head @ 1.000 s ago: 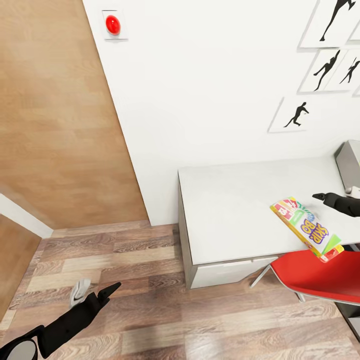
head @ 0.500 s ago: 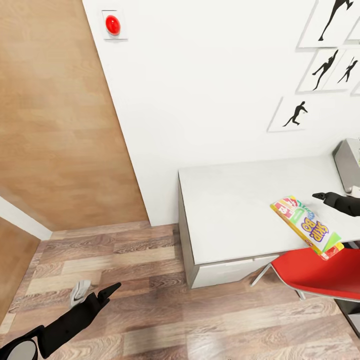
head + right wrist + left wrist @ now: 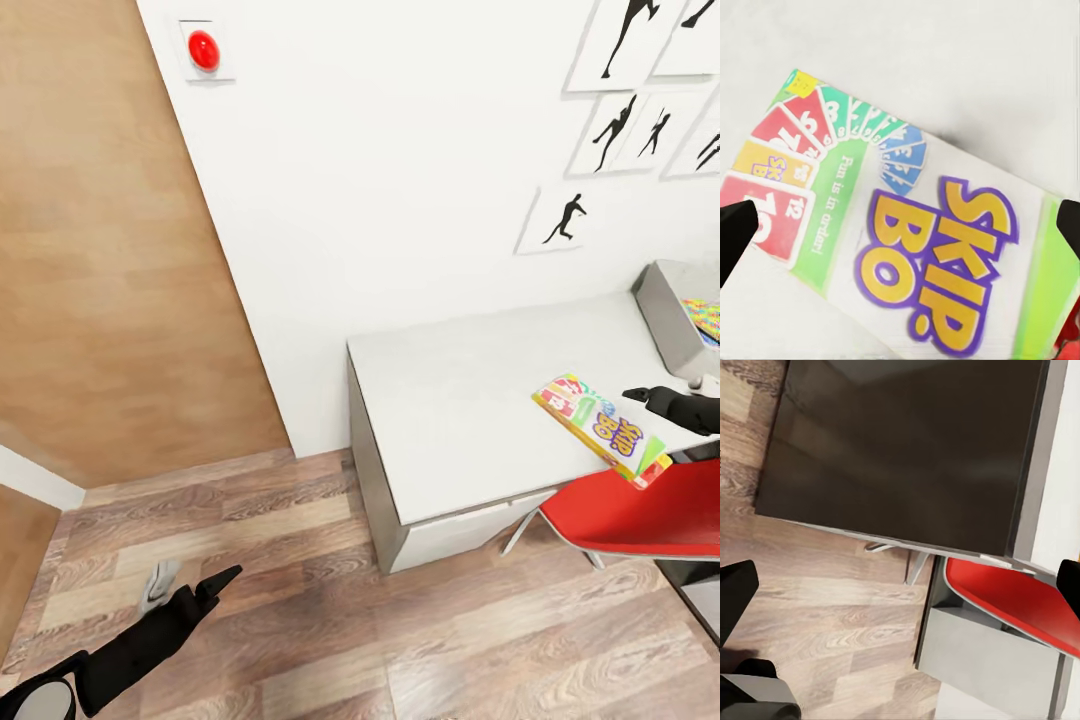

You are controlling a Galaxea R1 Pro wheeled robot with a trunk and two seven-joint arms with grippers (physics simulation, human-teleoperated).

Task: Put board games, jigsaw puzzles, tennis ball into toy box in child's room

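Right pincer (image 3: 900, 225) is spread wide, nothing between the fingers. It hangs over the Skip-Bo box (image 3: 598, 428), whose printed face shows between the two black fingertips (image 3: 736, 229) in the right wrist view. From the head view the box lies flat on the worktop (image 3: 470, 400) near its front edge, its far corner sticking out over the red chair (image 3: 640, 518).

Grey toy box (image 3: 668, 322) sits at the worktop's far right end against the wall; a patch of a coloured jigsaw puzzle (image 3: 706, 318) shows inside it.

Left pincer (image 3: 192, 590) is low over the wood floor (image 3: 300, 620), well away from the worktop. Fingers apart, empty.
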